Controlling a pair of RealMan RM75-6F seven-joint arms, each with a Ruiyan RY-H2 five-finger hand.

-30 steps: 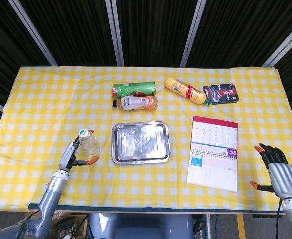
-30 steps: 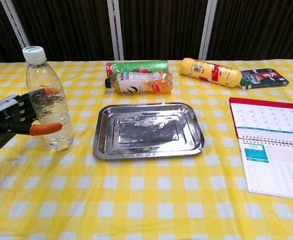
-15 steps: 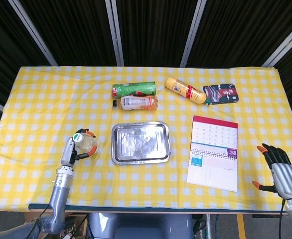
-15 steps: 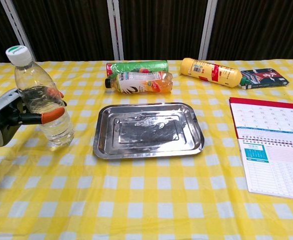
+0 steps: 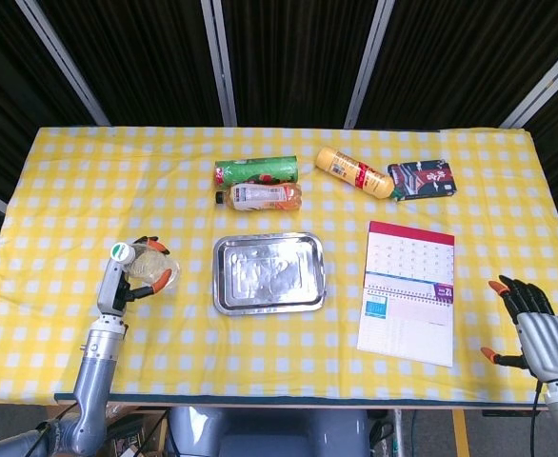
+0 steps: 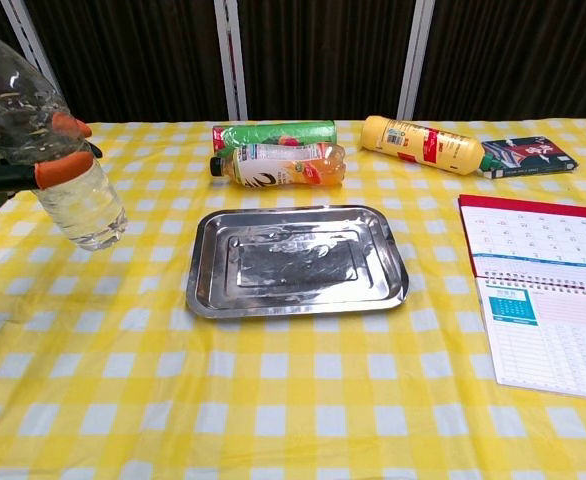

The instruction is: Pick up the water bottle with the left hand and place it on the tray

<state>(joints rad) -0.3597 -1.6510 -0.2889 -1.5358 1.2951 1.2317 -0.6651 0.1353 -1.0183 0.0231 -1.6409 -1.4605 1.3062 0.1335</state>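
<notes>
The left hand [image 5: 131,276] has the water bottle [image 6: 48,150] wrapped in its fingers [image 6: 55,168], orange tips clamped round the clear body, and the bottle hangs tilted in the air, off the counter [image 6: 293,400] and well to the left of the tray [image 5: 224,303]. The tray lies bare and shiny, waiting. By the look of it the bottle is thin clear plastic with water inside, so it should have some weight, flex under a hard squeeze and be slick on the sides. Mid-body, where the fingers sit now, looks the sensible hold. Tilted like that, it needs righting before it is set down. The right hand [image 5: 538,328] hangs far to the right of the tray, fingers spread, holding nothing.
</notes>
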